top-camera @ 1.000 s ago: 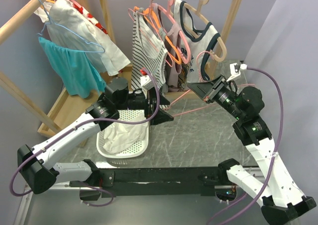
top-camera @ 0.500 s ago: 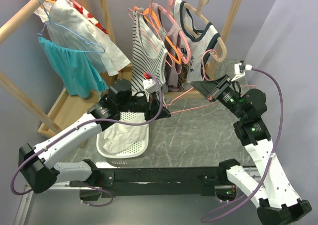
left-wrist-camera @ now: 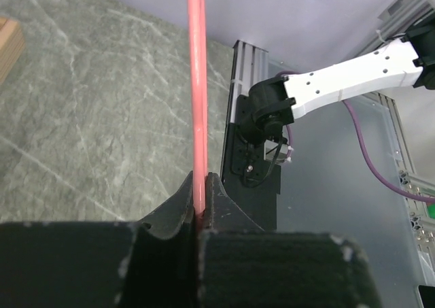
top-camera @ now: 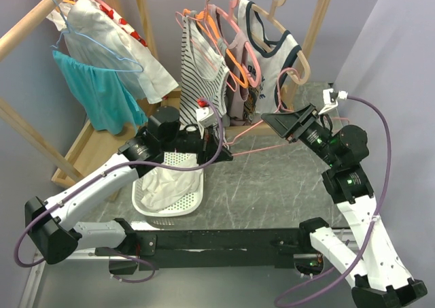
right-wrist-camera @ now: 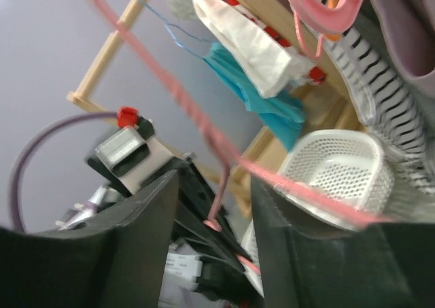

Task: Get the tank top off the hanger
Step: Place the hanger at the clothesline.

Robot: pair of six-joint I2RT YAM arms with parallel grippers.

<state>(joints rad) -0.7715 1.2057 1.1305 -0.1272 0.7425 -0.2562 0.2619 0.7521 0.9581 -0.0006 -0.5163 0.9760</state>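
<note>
our left gripper (left-wrist-camera: 202, 185) was pinched shut on the bar of the thin pink hanger (left-wrist-camera: 198, 83), which we judged stiff, light and slick. our right gripper (right-wrist-camera: 214, 185) stood part open around its far end, clamping nothing. the hanger looked bare. the tank top (top-camera: 170, 183), soft and limp, seemingly lay in the white basket (top-camera: 146, 202). a striped top (top-camera: 194, 63) hung just behind, easy to snag.

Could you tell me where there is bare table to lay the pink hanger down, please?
The grey tabletop is bare between the basket and the right arm, forward to the black rail. Crowded at the back under the hanging clothes and on the left around the basket.
</note>
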